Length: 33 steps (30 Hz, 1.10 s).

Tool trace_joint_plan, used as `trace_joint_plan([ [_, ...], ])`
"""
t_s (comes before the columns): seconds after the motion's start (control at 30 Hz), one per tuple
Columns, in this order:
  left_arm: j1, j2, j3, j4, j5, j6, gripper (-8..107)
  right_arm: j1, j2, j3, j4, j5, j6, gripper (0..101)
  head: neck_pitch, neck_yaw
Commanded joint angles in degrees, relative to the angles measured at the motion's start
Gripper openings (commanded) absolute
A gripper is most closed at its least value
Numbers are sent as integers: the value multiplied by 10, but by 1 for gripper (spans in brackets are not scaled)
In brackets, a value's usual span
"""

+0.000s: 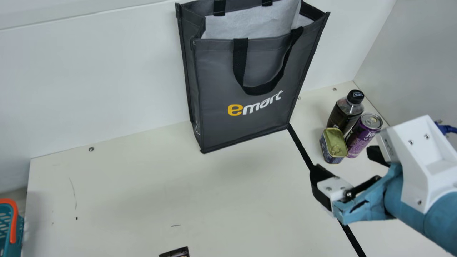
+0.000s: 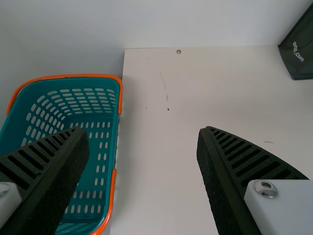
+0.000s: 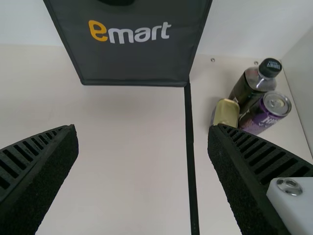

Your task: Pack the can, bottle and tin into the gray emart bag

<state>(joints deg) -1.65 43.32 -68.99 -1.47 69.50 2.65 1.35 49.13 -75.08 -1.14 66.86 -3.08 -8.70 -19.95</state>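
My left hand (image 2: pixel 144 131) wide, right hand (image 1: pixel 343 158) wide; bag (image 1: pixel 217 78) far; bottle (image 1: pixel 340 115), can (image 1: pixel 360 138), tin (image 1: pixel 335 142) grouped right of it.

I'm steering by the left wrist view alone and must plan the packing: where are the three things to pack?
Observer: The clear bottle of dark drink with a black cap, the purple metal can and the small rectangular tin with a gold lid stand grouped to the right of the gray fabric bag in the main view.
Operator: I get only a corner of that bag. Is its mouth open?
Observer: Yes, the main view shows it open at the top, with white sheet-like material inside.
Operator: And the right arm's black ribbed tool, is it holding anything?
Observer: No, it is open, with bare table showing between its fingers in the right wrist view.
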Motion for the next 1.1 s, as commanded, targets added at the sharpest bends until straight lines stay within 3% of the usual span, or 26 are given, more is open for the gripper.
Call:
trace_joint_plan([
  [0.0,0,0,0,0,0,0,90,-1,11,-7,4,-3,-3,91,-13,0],
  [1.07,0,0,0,0,0,0,90,-16,186,-202,50,-16,-102,91,-13,0],
])
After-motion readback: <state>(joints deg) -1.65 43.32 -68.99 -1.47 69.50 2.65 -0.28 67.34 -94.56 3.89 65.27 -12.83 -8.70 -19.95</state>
